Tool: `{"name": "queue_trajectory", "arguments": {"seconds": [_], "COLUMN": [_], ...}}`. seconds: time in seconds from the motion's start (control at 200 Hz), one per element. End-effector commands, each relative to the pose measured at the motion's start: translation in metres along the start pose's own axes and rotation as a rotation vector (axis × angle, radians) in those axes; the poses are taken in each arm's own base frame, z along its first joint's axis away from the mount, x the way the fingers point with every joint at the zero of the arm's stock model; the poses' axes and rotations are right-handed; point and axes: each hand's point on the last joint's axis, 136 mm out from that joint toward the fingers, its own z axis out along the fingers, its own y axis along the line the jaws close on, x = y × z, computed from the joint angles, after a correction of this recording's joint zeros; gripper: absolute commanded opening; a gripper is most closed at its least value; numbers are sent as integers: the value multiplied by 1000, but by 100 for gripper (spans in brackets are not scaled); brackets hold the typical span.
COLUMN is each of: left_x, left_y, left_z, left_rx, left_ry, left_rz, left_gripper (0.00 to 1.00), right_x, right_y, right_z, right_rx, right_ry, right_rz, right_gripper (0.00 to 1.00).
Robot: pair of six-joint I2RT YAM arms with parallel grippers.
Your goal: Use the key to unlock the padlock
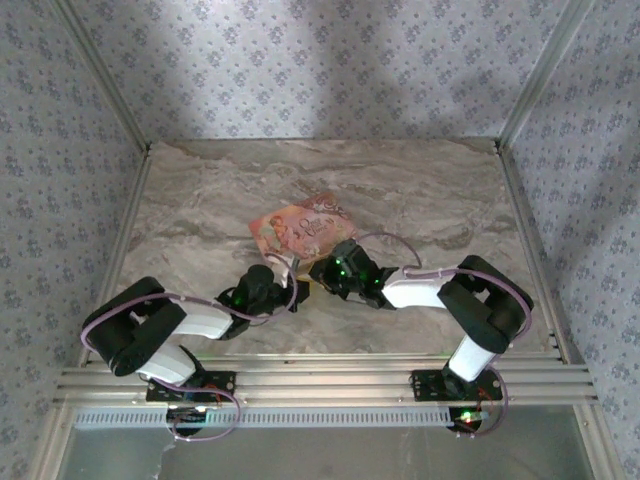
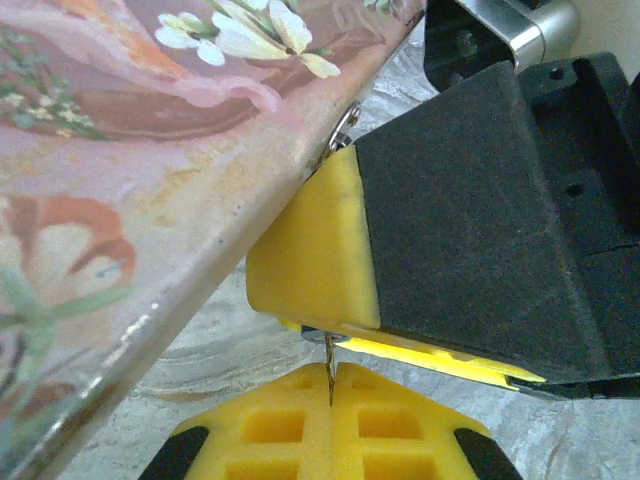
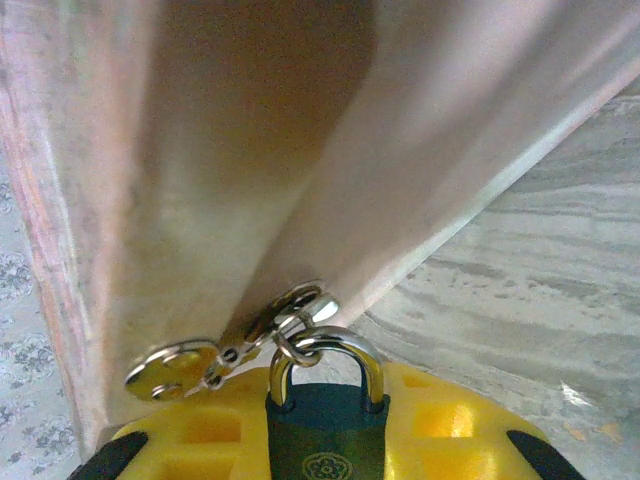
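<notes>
Evidently unfinished: the small dark blue-green padlock (image 3: 325,440) hangs at the edge of the pink floral box (image 3: 250,150), silver shackle (image 3: 326,343) closed, clamped by the right gripper (image 3: 325,415). Below that edge, the left gripper (image 2: 332,400) pinches the thin metal key (image 2: 329,366) tight at the lock's base; insertion I cannot tell, and turning remains.

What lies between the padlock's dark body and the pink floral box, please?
In the right wrist view, the silver shackle of the padlock, hooked through a small metal clasp on the box.
</notes>
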Motion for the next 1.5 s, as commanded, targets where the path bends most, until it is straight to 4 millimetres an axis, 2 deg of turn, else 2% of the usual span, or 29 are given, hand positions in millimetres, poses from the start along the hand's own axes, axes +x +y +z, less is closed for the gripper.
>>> {"name": "queue_trajectory", "arguments": {"seconds": [0.0, 0.175, 0.36, 0.46, 0.57, 0.68, 0.774, 0.994, 1.129, 1.239, 1.354, 1.394, 1.429, 1.494], "left_x": [-21, -51, -76, -83, -80, -72, -62, -10, 6, 13, 15, 12, 10, 5], "left_y": [-16, -25, -37, -41, -30, -24, -25, -28, -17, -23, -29, -31, -31, -31], "left_z": [-8, -16, -13, -9, -3, 5, 10, 23, 26, 28, 31, 31, 30, 26], "left_rx": [102, 207, 319, 351, 277, 219, 196, -51, -176, -226, -235, -226, -208, -169], "left_ry": [-62, -181, -258, -276, -269, -230, -195, -32, 20, 36, 33, 15, 4, -8], "left_rz": [-49, -241, -392, -427, -392, -310, -173, 468, 735, 923, 972, 941, 896, 785], "left_gripper": [0, 0, 0, 0, 0, 0, 0, 0, 0, 0, 0, 0, 0, 0], "right_x": [-1, -1, 2, 7, 12, 18, 19, 17, 17, 18, 19, 19, 18, 16], "right_y": [-4, -1, 4, 5, 5, 8, 11, 20, 16, 10, 10, 10, 11, 11], "right_z": [0, -3, -1, 1, 2, 4, 5, 3, -2, -6, -6, -6, -7, -9], "right_rx": [35, -24, -64, -63, -70, -74, -80, -60, -24, 3, 9, 8, 3, -5], "right_ry": [-13, -36, -41, -32, -24, -10, 5, 59, 75, 78, 86, 86, 82, 67], "right_rz": [-4, 71, 109, 104, 115, 118, 124, 100, 76, 65, 53, 52, 52, 51], "right_gripper": [0, 0, 0, 0, 0, 0, 0, 0, 0, 0, 0, 0, 7, 9]}}
